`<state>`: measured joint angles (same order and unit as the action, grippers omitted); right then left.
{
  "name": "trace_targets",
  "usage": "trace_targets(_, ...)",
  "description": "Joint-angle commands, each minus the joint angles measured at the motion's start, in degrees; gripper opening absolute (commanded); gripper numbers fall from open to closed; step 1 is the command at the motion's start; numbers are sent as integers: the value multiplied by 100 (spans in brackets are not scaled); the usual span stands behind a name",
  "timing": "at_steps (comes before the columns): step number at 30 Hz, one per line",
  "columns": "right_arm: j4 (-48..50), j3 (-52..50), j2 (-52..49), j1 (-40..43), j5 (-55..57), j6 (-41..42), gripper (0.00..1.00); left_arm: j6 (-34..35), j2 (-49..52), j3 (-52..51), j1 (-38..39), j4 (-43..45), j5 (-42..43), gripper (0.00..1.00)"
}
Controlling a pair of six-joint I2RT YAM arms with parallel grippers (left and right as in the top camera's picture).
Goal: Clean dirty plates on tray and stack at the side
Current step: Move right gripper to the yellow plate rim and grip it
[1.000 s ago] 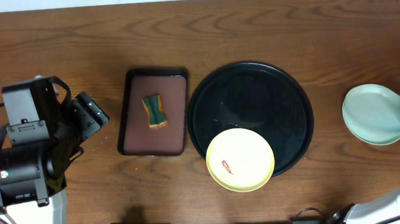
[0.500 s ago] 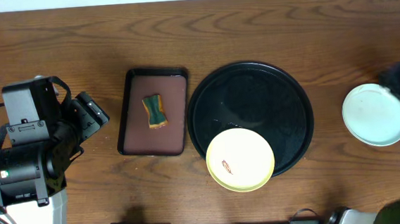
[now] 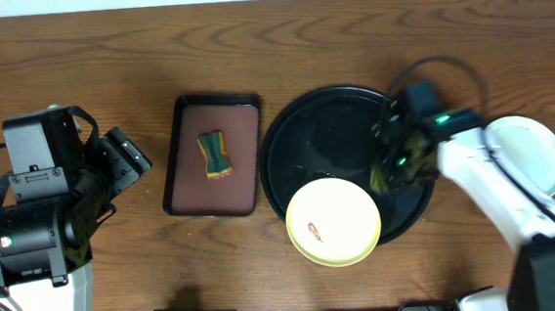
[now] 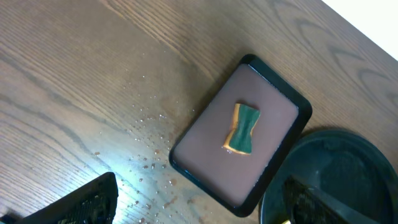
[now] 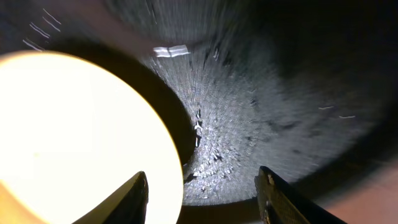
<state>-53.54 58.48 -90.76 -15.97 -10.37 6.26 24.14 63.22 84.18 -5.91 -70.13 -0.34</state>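
The left gripper [image 3: 126, 158] is hanging over bare wood [image 3: 104, 60] at the far left, well apart from everything. In its wrist view its fingers [image 4: 87, 202] are standing wide apart with nothing between them. Right of it, a green-and-yellow sponge [image 3: 216, 153] is lying in the middle of a small brown tray [image 3: 244, 168]. Just beside that, the big black tray [image 3: 335, 132] is sitting. The yellow plate [image 3: 345, 214] is resting at its near edge and overhanging the rim, with a reddish smear [image 3: 315, 229] showing left of centre. The right gripper [image 3: 388, 172] is hovering low over the black tray just right of that plate, jaws spread open and gripping nothing. One finger [image 5: 134, 199] is sitting at the plate's rim; whether it is touching I cannot tell. Farthest right, a pale plate [image 3: 537, 152] is lying on the wood, partly under the right arm.
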Motion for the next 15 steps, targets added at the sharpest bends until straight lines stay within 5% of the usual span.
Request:
trace_targets(1,402,-361,-251,-282,188,-39,54,-13,7,57,-28,-13,-31,85)
trace_targets(6,1032,-656,-588,-595,-404,-186,51,-13,7,57,-28,-15,-28,85)
trace_targets(8,1202,-752,-710,-695,-354,-160,36,-13,7,57,-28,-13,-31,85)
trace_targets(10,1362,-787,-815,-706,-48,85,6,-13,7,57,-28,-13,-28,85)
trace_targets(15,1593,-625,-691,-378,824,756,1,-13,7,57,-28,-13,-31,85)
